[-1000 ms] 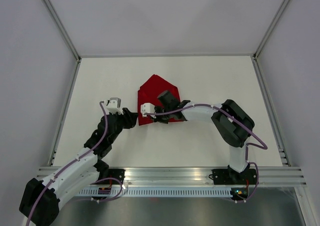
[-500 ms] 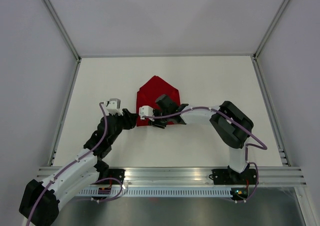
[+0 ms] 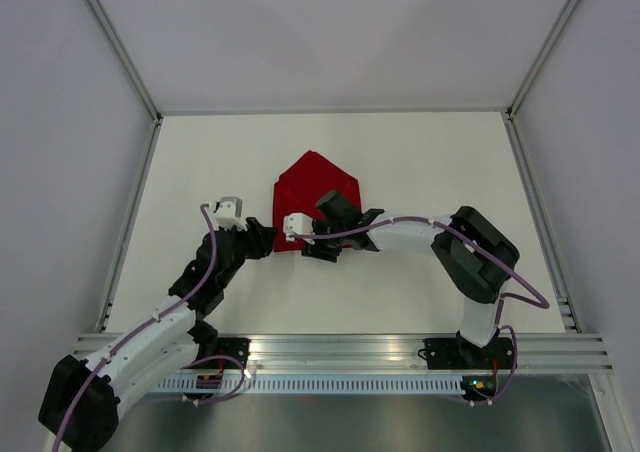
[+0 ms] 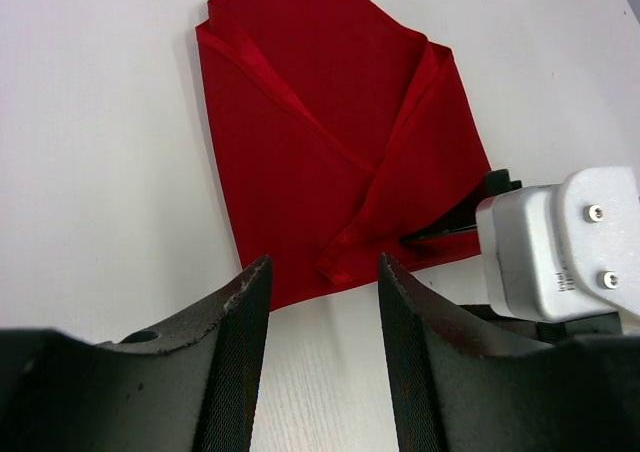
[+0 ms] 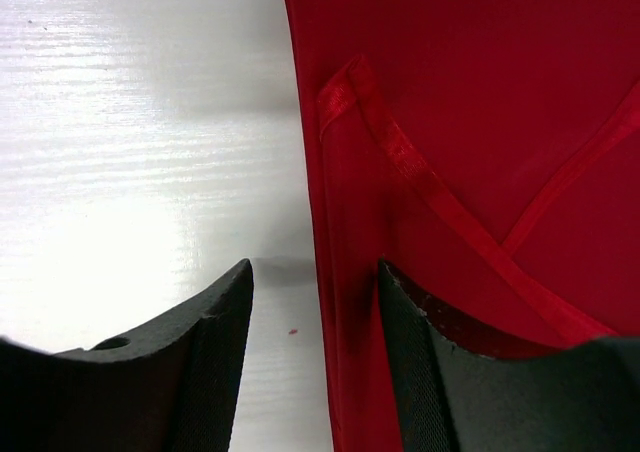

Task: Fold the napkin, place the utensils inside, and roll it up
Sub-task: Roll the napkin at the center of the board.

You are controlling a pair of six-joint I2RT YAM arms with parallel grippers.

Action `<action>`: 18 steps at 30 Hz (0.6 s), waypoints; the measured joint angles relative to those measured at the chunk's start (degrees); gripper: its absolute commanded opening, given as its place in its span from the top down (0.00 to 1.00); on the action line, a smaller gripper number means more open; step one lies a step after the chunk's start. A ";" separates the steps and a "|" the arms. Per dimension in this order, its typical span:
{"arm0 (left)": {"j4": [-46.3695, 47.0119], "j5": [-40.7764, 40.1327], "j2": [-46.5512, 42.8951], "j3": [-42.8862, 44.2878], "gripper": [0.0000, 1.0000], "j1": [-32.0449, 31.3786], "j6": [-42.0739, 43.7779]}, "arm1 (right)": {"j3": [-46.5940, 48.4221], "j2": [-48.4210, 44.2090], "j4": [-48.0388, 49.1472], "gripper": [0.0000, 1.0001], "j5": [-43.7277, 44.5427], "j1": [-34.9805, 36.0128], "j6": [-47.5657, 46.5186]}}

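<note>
Now the right gripper [image 5: 312, 287] is spreading, releasing the folded napkin [image 5: 480, 92] beneath it, likely finishing the fold; the left gripper [image 4: 325, 272] is hovering spread.

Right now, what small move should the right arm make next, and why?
Probably back the right end effector off the napkin: its jaws stand open and empty astride the folded edge, blocking any roll. The left end effector hovers open nearby.
</note>
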 measured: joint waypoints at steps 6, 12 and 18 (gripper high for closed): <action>1.14 0.00 1.05 0.00 0.48 0.00 0.00 | -2.03 -3.21 0.02 0.40 2.14 -0.02 -1.05; 2.64 0.00 2.12 0.00 0.47 0.02 0.02 | -5.55 -3.91 1.99 0.41 4.44 -0.02 -3.87; 2.91 0.00 3.34 0.00 0.48 0.02 0.13 | -6.14 -3.48 5.18 0.44 6.56 0.00 -6.36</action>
